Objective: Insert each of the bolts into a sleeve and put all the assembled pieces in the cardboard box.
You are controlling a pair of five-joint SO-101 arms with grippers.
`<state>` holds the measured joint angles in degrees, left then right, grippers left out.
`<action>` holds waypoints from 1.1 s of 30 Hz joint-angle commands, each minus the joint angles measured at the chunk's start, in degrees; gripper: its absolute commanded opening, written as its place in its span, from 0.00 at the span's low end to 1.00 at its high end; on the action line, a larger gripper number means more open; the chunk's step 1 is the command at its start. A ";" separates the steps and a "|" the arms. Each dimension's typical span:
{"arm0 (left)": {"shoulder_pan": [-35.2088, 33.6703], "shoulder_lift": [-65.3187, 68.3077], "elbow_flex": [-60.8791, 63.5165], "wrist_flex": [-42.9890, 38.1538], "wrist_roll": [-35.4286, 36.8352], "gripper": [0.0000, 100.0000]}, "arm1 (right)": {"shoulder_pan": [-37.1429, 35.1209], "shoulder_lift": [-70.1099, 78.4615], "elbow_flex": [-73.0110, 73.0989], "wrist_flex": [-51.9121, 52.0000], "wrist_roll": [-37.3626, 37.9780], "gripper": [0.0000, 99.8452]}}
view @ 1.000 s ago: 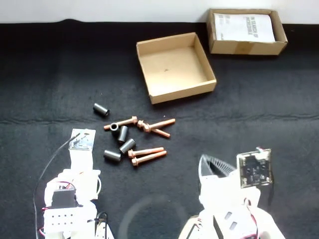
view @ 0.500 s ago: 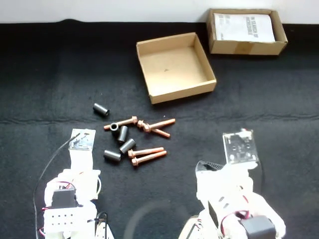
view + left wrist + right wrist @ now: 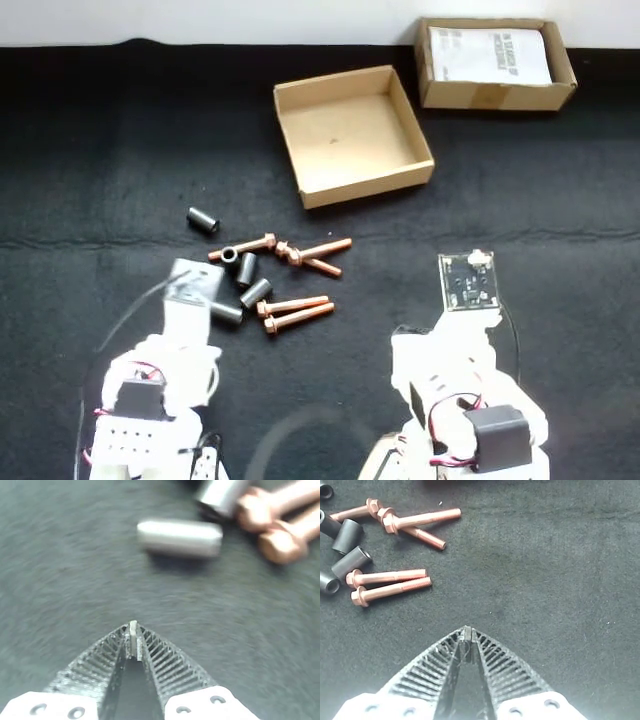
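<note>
Black tabletop (image 3: 90,150), white wall (image 3: 250,20) along its far edge. Left arm (image 3: 165,380) has slid right since half a sec ago. The left gripper (image 3: 133,627), jaws pressed together, now sits near one grey sleeve (image 3: 180,537). Right arm (image 3: 450,370) came down a bit. The right gripper (image 3: 466,630) is squeezed closed, well apart from the bolts (image 3: 390,582). Bolts & sleeves (image 3: 247,268) lie loose mid-tabletop. Cardboard box (image 3: 353,135) sits nearer the far edge, w/ a wide black strip between it & the pile.

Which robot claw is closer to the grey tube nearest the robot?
Left. The left gripper sits just short of that sleeve, tips shut, not touching. The right gripper is farther away, beyond the two paired bolts.
</note>
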<state>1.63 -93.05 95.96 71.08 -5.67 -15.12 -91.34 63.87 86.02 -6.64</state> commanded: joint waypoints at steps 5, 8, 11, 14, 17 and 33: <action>3.38 0.48 -0.57 0.09 -0.26 0.01 | 0.57 0.66 0.13 -0.66 -0.26 0.01; 3.65 0.48 -0.57 0.09 -0.26 0.01 | 0.57 -2.33 0.31 -0.57 -0.26 0.01; 3.38 0.48 -0.57 0.26 -0.35 0.01 | 0.57 -6.64 2.42 -0.48 -0.26 0.01; 0.66 0.40 -0.92 0.35 -0.35 0.01 | 0.57 -10.77 5.14 -0.48 -0.26 0.01; -6.02 0.40 -2.07 0.00 -0.44 0.01 | 0.57 -13.41 7.34 -0.48 -0.26 0.01; -24.40 0.84 -15.08 -14.42 -0.35 0.01 | 0.57 -13.23 7.43 -0.57 -0.26 0.01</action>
<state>-22.02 -92.53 85.93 57.36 -5.76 -15.12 -104.62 71.78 86.02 -6.64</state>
